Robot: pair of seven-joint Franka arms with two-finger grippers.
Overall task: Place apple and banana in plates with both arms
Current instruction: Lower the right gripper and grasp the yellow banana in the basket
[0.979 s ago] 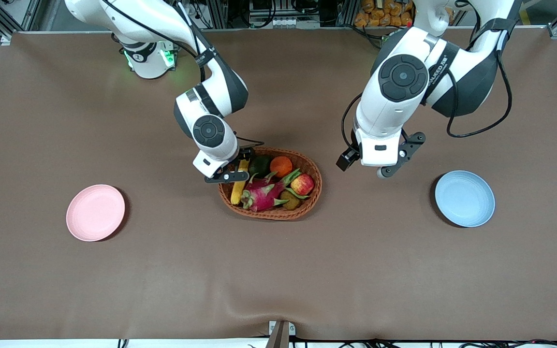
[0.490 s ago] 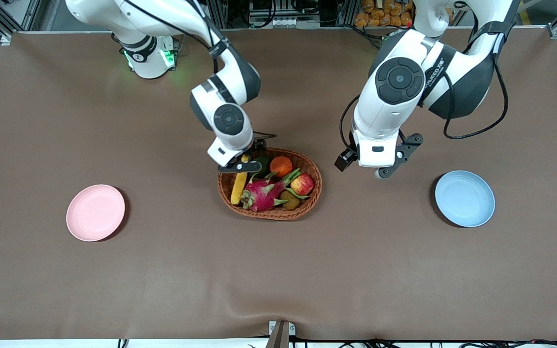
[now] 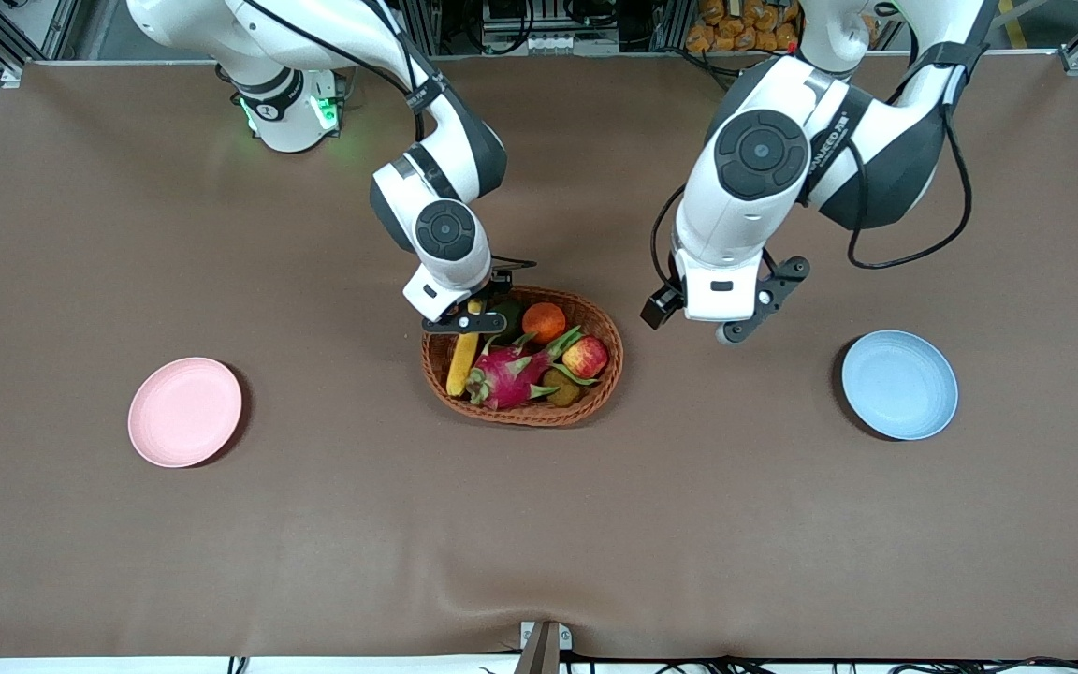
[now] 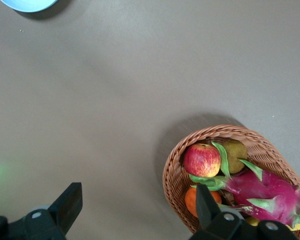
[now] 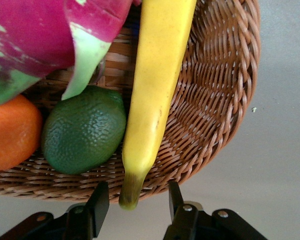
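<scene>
The banana (image 3: pixel 460 361) lies in the wicker basket (image 3: pixel 522 413) at its end toward the right arm. My right gripper (image 3: pixel 467 316) is over the basket's rim farthest from the front camera. It is closing, with its fingers on either side of the banana's dark stem tip (image 5: pixel 130 196), not touching it. The apple (image 3: pixel 586 357) sits in the basket's other end, beside the dragon fruit (image 3: pixel 506 372). My left gripper (image 3: pixel 707 323) is open and empty over bare table between the basket and the blue plate (image 3: pixel 899 384); its view shows the apple (image 4: pixel 202 160). The pink plate (image 3: pixel 185 412) lies toward the right arm's end.
The basket also holds an orange (image 3: pixel 545 321), a dark green fruit (image 5: pixel 84 131) and a brown kiwi-like fruit (image 3: pixel 560 387). Dragon fruit leaves lie across the apple's side. Both plates are bare, on brown cloth.
My right gripper has shifted slightly over the banana's end of the basket and is now closing. My left arm has drifted slightly toward the basket.
</scene>
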